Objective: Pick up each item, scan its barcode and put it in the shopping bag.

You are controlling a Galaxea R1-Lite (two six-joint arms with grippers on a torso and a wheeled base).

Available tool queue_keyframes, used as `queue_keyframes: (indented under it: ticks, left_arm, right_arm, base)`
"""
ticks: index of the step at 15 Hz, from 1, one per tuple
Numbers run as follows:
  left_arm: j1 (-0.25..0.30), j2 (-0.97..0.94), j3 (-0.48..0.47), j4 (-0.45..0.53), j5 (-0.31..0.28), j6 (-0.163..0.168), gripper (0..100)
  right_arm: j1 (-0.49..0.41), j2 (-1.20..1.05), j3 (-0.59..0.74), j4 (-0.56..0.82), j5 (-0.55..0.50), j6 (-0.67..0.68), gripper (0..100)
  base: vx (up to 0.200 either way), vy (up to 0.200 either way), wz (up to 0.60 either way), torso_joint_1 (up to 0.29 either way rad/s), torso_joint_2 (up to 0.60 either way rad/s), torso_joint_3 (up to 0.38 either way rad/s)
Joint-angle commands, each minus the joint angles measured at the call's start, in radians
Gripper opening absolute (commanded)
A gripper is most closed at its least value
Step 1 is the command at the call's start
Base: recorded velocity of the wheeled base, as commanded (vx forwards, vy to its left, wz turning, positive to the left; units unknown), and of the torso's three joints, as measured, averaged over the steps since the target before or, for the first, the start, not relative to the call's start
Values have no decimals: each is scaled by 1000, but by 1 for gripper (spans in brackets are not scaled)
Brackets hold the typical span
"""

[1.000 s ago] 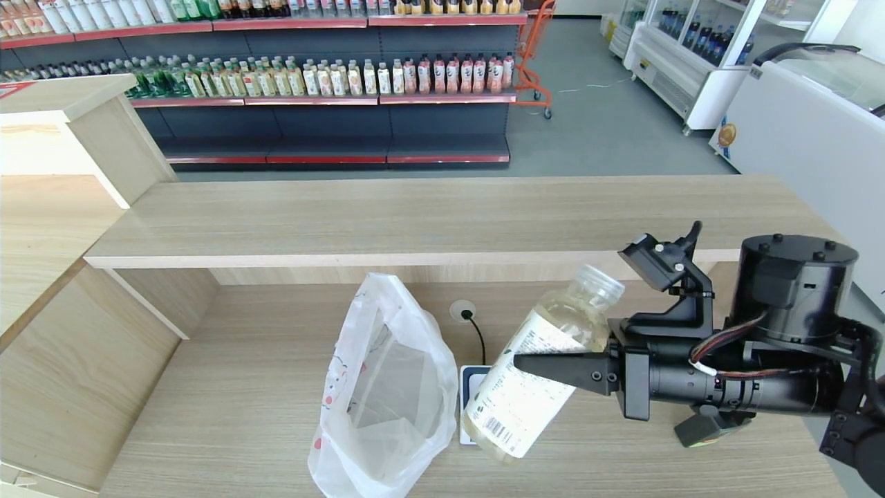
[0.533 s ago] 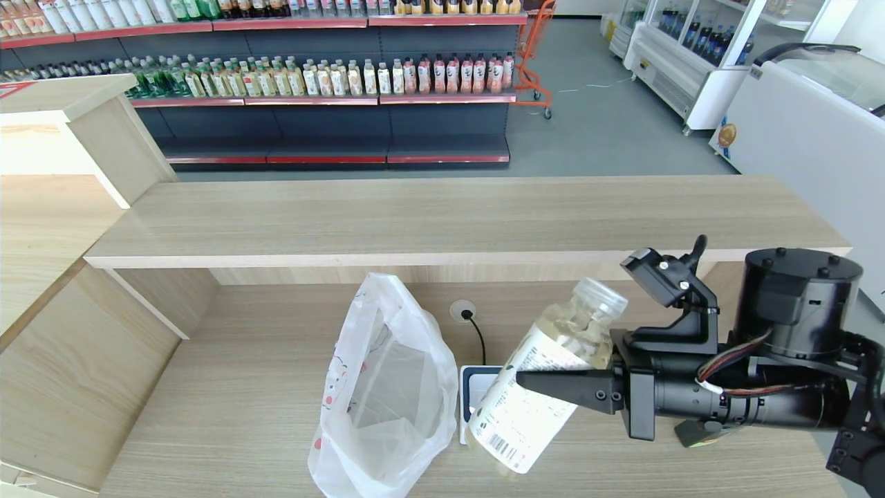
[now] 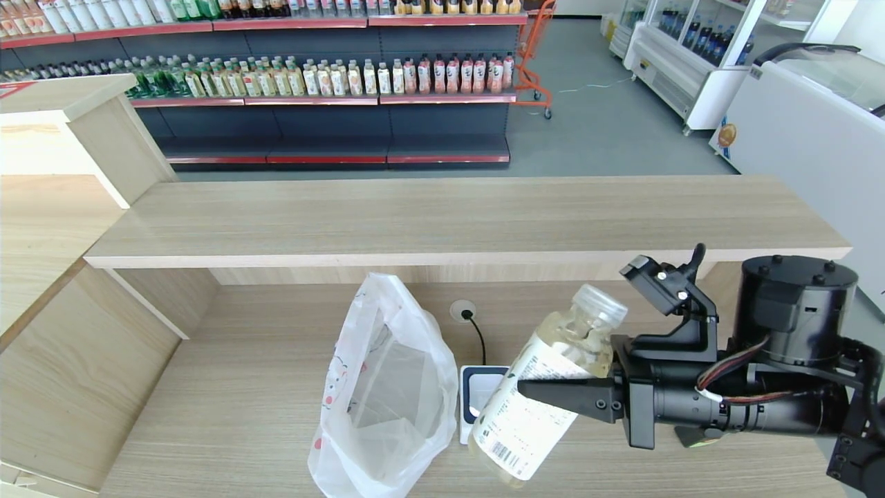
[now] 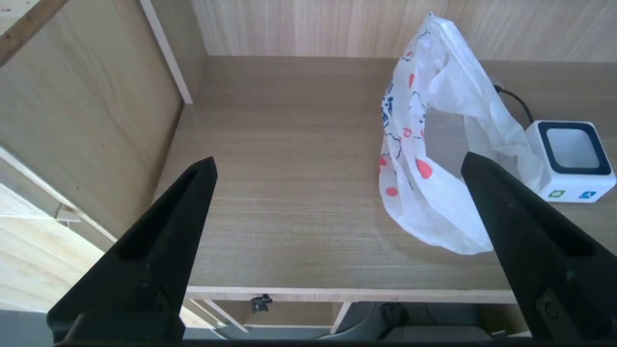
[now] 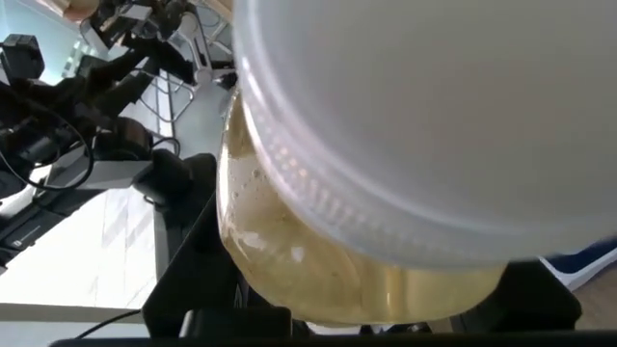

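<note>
- The right claw [image 3: 532, 387] grips a bottle [image 3: 515, 429] across the upper part of its body, one dark finger lying over the top of the white label [image 3: 525, 415]. The other finger is hidden behind the bottle.
- The bottle hangs tilted above the bench [image 3: 242, 401]. Its long axis runs on a slant, with the cap [image 3: 600, 303] high, far and to the right, and the base low, near and to the left.
- From the claw, most of the bottle reaches down and to the left, so the base sits over the near right corner of the scanner [image 3: 476, 387]. It is clear of the scanner.
- The barcode [image 3: 502, 453] sits at the low end of the label and faces up toward the head camera. It appears to be turned away from the scanner's window, so a roll of the wrist looks needed before any read.
- The bag [image 3: 387, 394] stands with its mouth open just left of the scanner, a short sideways carry from the bottle's base.
- The right arm is the nearer one and has the load.
- The left claw [image 4: 339, 169] is spread wide and empty above the bench, on the far side of the bag [image 4: 434, 164] from the scanner [image 4: 574, 154].
- In the right wrist view the cap [image 5: 434, 116] looms close, with pale liquid showing in the bottle [image 5: 318, 280] beneath it.
</note>
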State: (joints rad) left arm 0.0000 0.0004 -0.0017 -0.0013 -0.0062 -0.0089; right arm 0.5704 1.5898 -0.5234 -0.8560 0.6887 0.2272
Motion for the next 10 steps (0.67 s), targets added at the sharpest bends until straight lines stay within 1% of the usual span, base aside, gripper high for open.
queue_keyframes:
  ticks: [1, 2, 4, 5, 6, 7, 8, 10]
  left_arm:
    - [0, 0, 0, 0, 0, 0, 100]
    - [0, 0, 0, 0, 0, 0, 100]
    - [0, 0, 0, 0, 0, 0, 100]
    - [0, 0, 0, 0, 0, 0, 100]
    - [0, 0, 0, 0, 0, 0, 100]
    - [0, 0, 0, 0, 0, 0, 100]
    - [0, 0, 0, 0, 0, 0, 100]
    - [0, 0, 0, 0, 0, -2, 100]
  right_arm:
    - [-14, -2, 2, 3, -8, -51, 0]
    - [-52, 6, 2, 5, -31, -138, 0]
    - [-187, 70, -6, 0, -40, -367, 0]
    - [-276, 121, -17, -2, -23, -506, 0]
    - [-336, 162, -29, -8, 11, -600, 0]
    - [-379, 214, -43, -28, 20, -674, 0]
    - [-399, 271, -69, -67, 23, -724, 0]
    - [-396, 392, -130, -207, 72, -740, 0]
  base:
    - [0, 0, 0, 0, 0, 0]
    - [0, 0, 0, 0, 0, 0]
    - [0, 0, 0, 0, 0, 0]
    - [0, 0, 0, 0, 0, 0]
    - [0, 0, 0, 0, 0, 0]
    - [0, 0, 0, 0, 0, 0]
    - [0, 0, 0, 0, 0, 0]
    - [0, 0, 0, 0, 0, 0]
